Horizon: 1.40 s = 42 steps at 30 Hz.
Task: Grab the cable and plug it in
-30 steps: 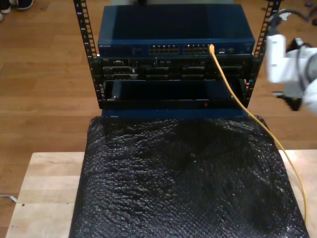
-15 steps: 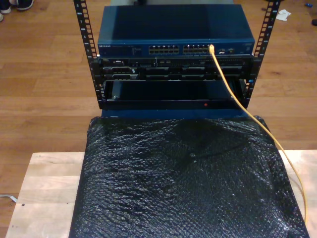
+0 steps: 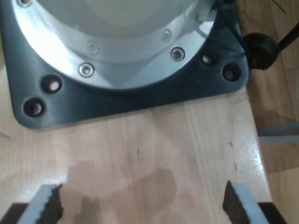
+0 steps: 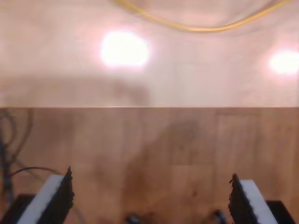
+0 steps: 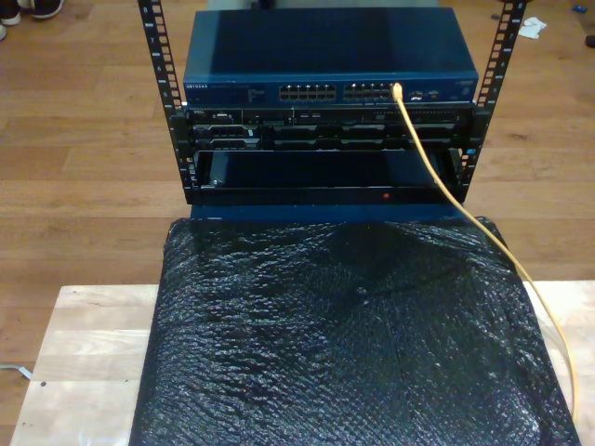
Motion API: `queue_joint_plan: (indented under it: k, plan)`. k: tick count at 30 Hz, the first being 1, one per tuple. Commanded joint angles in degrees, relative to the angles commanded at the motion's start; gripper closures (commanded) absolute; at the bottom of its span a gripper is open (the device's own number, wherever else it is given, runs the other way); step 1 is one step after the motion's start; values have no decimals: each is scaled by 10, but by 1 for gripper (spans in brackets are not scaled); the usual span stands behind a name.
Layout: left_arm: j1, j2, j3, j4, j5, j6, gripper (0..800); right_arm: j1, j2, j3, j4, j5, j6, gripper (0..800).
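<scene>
The orange-yellow cable [image 5: 436, 175] has one end seated in a port at the exterior view's right of the blue switch [image 5: 279, 56]. From there it runs down over the black mat's edge on the exterior view's right. A curved stretch of the cable [image 4: 201, 28] lies on a pale wooden surface ahead of my second gripper [image 4: 150, 198], which is open and empty, well short of it. My first gripper [image 3: 142, 205] is also open and empty. It hangs over a light wooden tabletop [image 3: 154, 149] in front of a dark arm base plate [image 3: 121, 100].
The switch sits in a black rack [image 5: 177, 121] with more units below it. A crinkled black mat [image 5: 344, 334] covers most of the wooden table [image 5: 93, 344]. Brown floorboards [image 5: 84, 139] surround the rack. Thin dark wires [image 4: 11, 140] lie on the floor.
A white arm seen a second ago at the exterior view's right has gone out of that view. The cable has stayed in the port.
</scene>
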Motion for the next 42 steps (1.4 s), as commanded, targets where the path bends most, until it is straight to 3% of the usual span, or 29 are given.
queue_joint_plan:
  k: [14, 22, 42]
  plan:
    - [0, 0, 0, 0, 0, 0, 0, -197, -25, 63, -40, 58, -241, 6]
    - [0, 0, 0, 0, 0, 0, 0, -277, -66, 147, -50, 53, -321, 6]
    - [0, 0, 0, 0, 0, 0, 0, -325, -70, 291, -49, -76, -391, 4]
